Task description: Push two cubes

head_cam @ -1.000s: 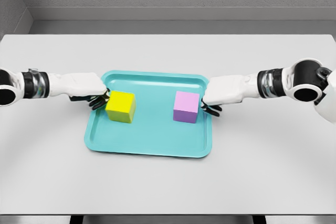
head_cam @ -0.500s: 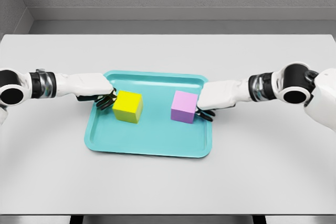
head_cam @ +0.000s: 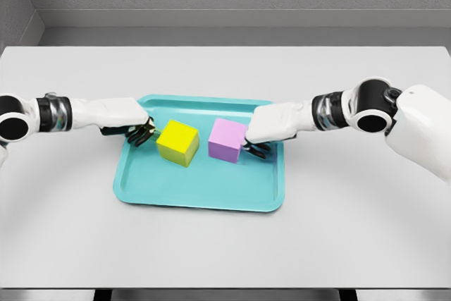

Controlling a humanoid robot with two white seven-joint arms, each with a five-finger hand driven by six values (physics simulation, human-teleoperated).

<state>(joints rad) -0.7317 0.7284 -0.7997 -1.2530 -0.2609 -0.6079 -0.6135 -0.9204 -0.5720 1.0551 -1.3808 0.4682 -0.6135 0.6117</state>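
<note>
Cubes, one solid yellow cube [head_cam: 177, 143] and one lilac cube [head_cam: 227, 141], sit near the teal plastic tray [head_cam: 199, 194]'s centre. They look rigid, light and slippery; push flat on outer faces. Your left hand [head_cam: 134, 129] and right hand [head_cam: 257, 134] are curled, grasping nothing.

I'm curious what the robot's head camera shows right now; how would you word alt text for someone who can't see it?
Two white robot arms reach in from either side over a teal rectangular tray on a grey table, the left hand beside a yellow cube and the right hand against a purple cube. A narrow gap separates the cubes near the tray's middle.
</note>
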